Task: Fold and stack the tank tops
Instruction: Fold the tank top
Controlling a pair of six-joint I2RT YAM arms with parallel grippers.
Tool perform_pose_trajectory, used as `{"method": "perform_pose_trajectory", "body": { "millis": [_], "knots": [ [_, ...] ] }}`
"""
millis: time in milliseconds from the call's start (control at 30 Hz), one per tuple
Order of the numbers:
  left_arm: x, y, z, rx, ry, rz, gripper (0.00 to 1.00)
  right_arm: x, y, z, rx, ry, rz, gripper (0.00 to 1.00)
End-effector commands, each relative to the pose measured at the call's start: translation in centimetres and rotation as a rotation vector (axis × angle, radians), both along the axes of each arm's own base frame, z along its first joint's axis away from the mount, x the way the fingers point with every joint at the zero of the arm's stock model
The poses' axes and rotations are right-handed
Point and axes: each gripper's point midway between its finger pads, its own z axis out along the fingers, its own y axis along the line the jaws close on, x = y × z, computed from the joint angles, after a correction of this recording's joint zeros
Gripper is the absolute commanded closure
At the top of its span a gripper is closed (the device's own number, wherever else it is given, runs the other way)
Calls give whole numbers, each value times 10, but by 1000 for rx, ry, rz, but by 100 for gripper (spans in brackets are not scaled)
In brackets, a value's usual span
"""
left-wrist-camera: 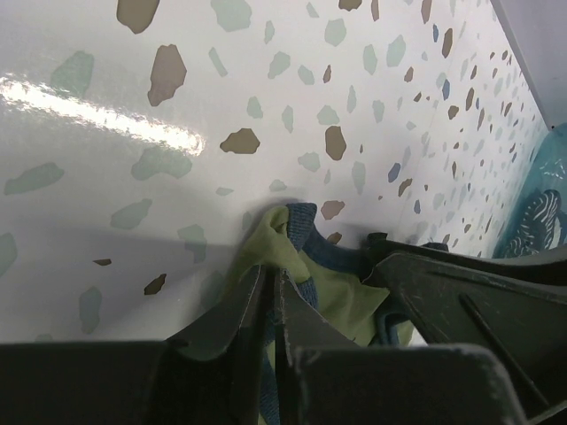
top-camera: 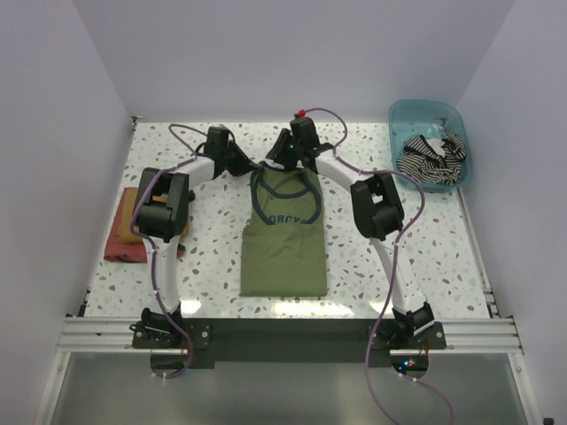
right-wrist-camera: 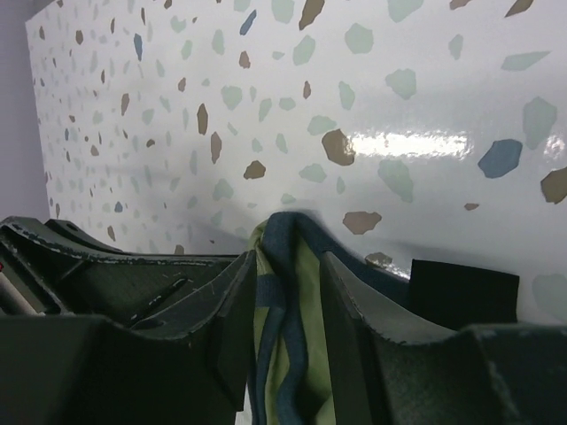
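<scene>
The olive-green tank top (top-camera: 283, 243) lies flat mid-table, hem toward the arms, navy-trimmed straps at the far end. My left gripper (top-camera: 251, 166) is at the left strap. In the left wrist view it (left-wrist-camera: 275, 270) is shut on a pinch of green cloth and navy trim (left-wrist-camera: 345, 297). My right gripper (top-camera: 282, 159) is at the left strap too. In the right wrist view its jaws (right-wrist-camera: 288, 252) stand apart, with the bunched strap (right-wrist-camera: 288, 292) loose between them. The striped tank top (top-camera: 431, 152) lies crumpled in a blue bin.
The blue bin (top-camera: 425, 106) stands at the far right corner; its edge (left-wrist-camera: 540, 212) shows in the left wrist view. A folded red-and-orange cloth (top-camera: 133, 232) lies at the left, beside the left arm. White walls close in the table on three sides.
</scene>
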Motion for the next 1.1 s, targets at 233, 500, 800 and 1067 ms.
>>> {"method": "perform_pose_trajectory", "body": {
  "millis": [233, 500, 800, 1067],
  "knots": [
    [13, -8, 15, -25, -53, -4, 87, -26, 30, 28, 9, -50, 65, 61],
    [13, -7, 14, -22, -53, -5, 87, -28, 33, 21, -16, -43, 60, 65],
    [14, -8, 18, -25, -61, -10, 87, -20, 31, 17, -54, -44, 51, 95],
    [22, 1, 41, -10, -106, -9, 83, -2, 30, 38, -47, -101, 57, 100]
  ]
}}
